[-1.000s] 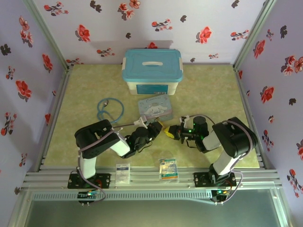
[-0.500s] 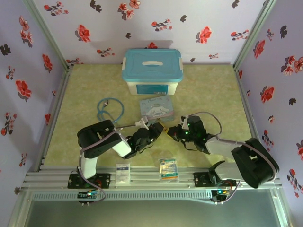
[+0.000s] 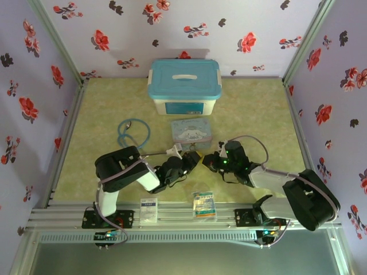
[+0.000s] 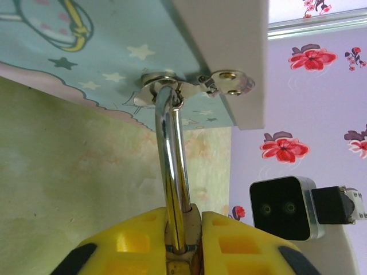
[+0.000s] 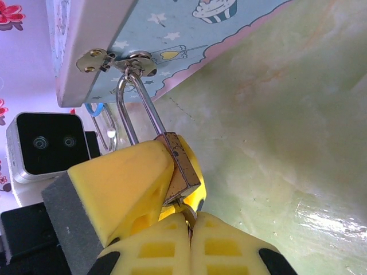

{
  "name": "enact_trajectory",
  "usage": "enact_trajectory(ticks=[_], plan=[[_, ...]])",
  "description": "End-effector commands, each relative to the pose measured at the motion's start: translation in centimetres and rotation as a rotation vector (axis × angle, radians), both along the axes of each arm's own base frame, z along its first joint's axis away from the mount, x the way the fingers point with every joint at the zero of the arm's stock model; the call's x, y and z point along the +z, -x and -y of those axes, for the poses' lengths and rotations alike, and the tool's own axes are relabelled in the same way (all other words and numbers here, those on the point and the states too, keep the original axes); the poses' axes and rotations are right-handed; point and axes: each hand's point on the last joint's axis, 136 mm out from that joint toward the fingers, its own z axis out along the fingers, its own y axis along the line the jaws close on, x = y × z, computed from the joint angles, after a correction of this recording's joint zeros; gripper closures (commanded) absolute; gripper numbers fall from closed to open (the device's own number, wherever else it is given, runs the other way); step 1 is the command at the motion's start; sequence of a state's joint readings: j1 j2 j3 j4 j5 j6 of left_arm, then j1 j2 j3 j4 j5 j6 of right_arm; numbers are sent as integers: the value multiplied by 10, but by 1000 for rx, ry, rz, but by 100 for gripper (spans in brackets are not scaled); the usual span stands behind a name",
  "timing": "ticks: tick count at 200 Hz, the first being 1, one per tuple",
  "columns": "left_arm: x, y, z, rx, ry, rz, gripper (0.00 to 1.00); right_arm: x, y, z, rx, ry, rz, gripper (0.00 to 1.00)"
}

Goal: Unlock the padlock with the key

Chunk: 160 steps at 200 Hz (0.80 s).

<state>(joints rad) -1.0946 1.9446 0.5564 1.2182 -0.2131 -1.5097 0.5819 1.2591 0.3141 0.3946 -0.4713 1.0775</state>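
Note:
The small brass padlock (image 5: pixel 181 167) hangs by its metal shackle (image 4: pixel 172 154) from the hasp of the cartoon tin (image 3: pixel 191 130). My left gripper (image 4: pixel 195 222) is shut on the padlock's body (image 4: pixel 184 243), its yellow fingers (image 5: pixel 123 182) on either side. My right gripper (image 5: pixel 190 222) is shut on the head of the key (image 5: pixel 188 211), which sits at the padlock's bottom face; the blade is hidden. In the top view the left gripper (image 3: pixel 191 160) and right gripper (image 3: pixel 207 162) meet tip to tip just in front of the tin.
A white box with a blue lid (image 3: pixel 184 86) stands behind the tin. A blue stethoscope (image 3: pixel 133 132) lies to the left. Two small packets (image 3: pixel 149 207) (image 3: pixel 203 204) rest at the near edge. Flowered walls close in both sides.
The right arm's elbow has swung out to the right and toward the near edge while its gripper stayed at the padlock. The left arm has hardly moved.

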Motion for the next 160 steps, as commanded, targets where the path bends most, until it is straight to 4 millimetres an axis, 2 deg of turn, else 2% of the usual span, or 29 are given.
enact_trajectory(ticks=[1,22,34,103,126,140,160], plan=[[22,13,18,-81,71,39,80,12,-7,-7,2,-32,62,100],[24,12,18,-79,72,45,73,11,-8,-8,-6,-47,59,100],[23,11,17,-69,68,49,64,9,-8,-8,-7,-49,55,100],[17,-2,-7,32,27,63,59,4,-2,-3,-6,-26,48,100],[15,-4,-10,49,16,69,62,3,-2,-2,-7,-20,48,100],[16,-6,-9,51,15,73,73,3,-2,-2,-7,-22,46,100],[15,-6,-6,43,22,68,82,4,-2,-3,-6,-27,50,100]])
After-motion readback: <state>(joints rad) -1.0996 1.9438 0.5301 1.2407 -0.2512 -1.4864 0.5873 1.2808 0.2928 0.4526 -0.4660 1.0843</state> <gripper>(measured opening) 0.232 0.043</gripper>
